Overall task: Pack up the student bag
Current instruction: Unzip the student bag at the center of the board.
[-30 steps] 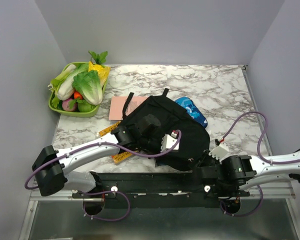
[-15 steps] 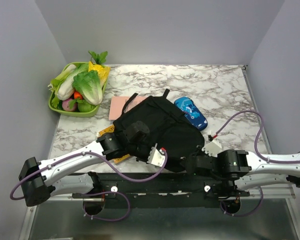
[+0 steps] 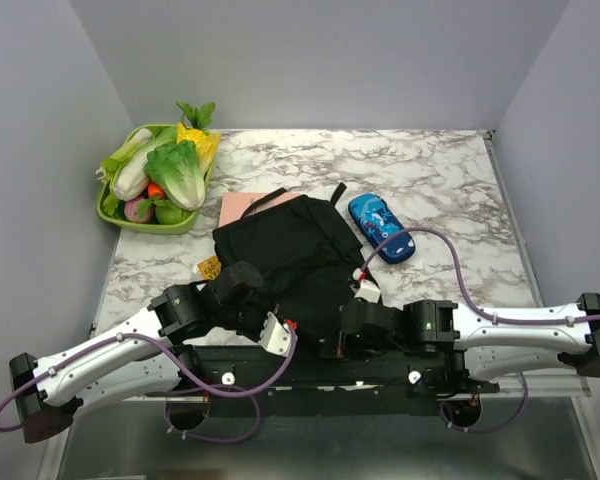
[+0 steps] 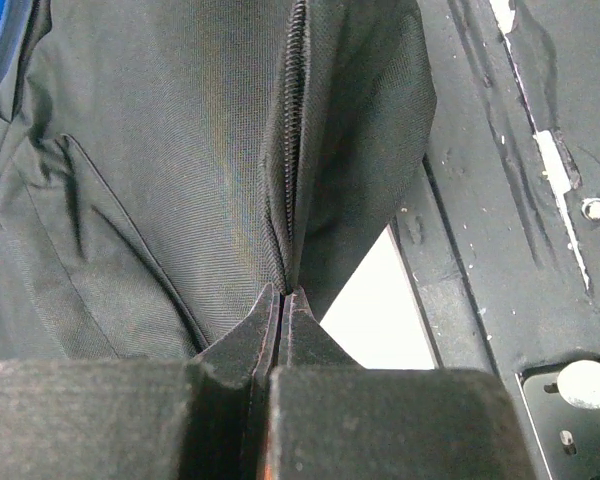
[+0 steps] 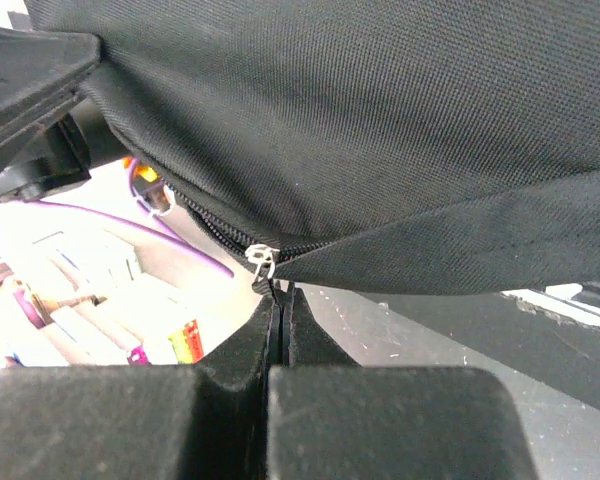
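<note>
The left gripper [image 4: 283, 300] pinches backpack [image 3: 290, 250] fabric beside the zipper [image 4: 298, 100] while the right gripper [image 5: 280, 297] clamps the pull [image 5: 261, 258] at its tips, probably to unzip.

student bag [image 3: 280, 250]: showing plain black
glasses case [image 3: 381, 228]: showing patterned blue
table [image 3: 430, 170]: showing white-grey marbling
tray [image 3: 170, 227]: showing lime green

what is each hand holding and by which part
Both hold the student bag. The left hand pinches the fabric edge beside its zipper; the right hand pinches at the zipper pull.
</note>
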### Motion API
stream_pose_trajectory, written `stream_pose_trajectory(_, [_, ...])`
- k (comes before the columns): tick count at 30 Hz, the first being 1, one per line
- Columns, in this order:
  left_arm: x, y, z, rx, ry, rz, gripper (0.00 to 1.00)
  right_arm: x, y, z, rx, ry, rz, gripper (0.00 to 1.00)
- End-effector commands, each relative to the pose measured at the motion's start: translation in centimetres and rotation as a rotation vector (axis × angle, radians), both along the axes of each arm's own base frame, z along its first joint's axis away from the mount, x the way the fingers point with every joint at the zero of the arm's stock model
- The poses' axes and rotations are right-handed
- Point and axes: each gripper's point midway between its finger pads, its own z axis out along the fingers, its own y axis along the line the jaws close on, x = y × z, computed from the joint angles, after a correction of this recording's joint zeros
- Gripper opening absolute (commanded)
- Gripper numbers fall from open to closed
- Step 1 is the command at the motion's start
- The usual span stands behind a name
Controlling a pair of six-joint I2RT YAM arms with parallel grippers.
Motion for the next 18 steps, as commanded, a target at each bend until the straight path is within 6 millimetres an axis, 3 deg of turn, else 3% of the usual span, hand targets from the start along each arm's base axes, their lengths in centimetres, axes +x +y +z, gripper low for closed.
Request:
stream_pose_trajectory(1, [-0.2, 1.6, -1.2, 0.064, -0.005, 0.002, 0.0, -1.8, 0.9, -1.5, 0.071, 0.077, 0.154, 0.01])
stream_pose_trajectory(3, [-0.3, 1.6, -1.1, 0.059, -0.014, -0.007, 0.02, -2.0, 1.0, -2.4, 0.056, 0.109, 0.174, 0.01])
stream_pose_trajectory(5, [-0.4, 1.7, -0.8, 0.045, -0.026, -0.016, 0.1, -2.0, 1.4, -3.4, 0.028, 0.12, 0.2, 0.01])
stream_pose_trajectory(7, [-1.0, 1.4, -0.1, 0.011, -0.003, -0.026, 0.3, -2.0, 2.1, -3.9, 0.002, 0.109, 0.238, 0.01])
stream_pose_trajectory(9, [-1.6, 0.7, 1.2, -0.035, 0.047, -0.014, 0.5, -1.7, 3.3, -2.8, 0.019, 0.079, 0.272, 0.01])
stream_pose_trajectory(10, [-2.4, 0.2, 1.6, -0.055, 0.096, -0.033, 0.55, -1.6, 3.7, -2.6, 0.019, 0.076, 0.278, 0.0])
stream_pose_trajectory(12, [-2.9, -0.8, 3.0, -0.092, 0.139, -0.041, 0.59, -1.5, 4.4, -2.3, 0.021, 0.065, 0.295, 0.01])
stream_pose_trajectory(14, [-3.8, -1.5, 3.2, -0.091, 0.205, -0.055, 0.6, -1.3, 4.5, -2.1, 0.029, 0.058, 0.291, 0.01])
stream_pose_trajectory(18, [-5.4, -2.2, 1.8, -0.078, 0.288, -0.064, 0.61, -1.2, 4.2, -2.0, 0.05, 0.059, 0.267, 0.0])
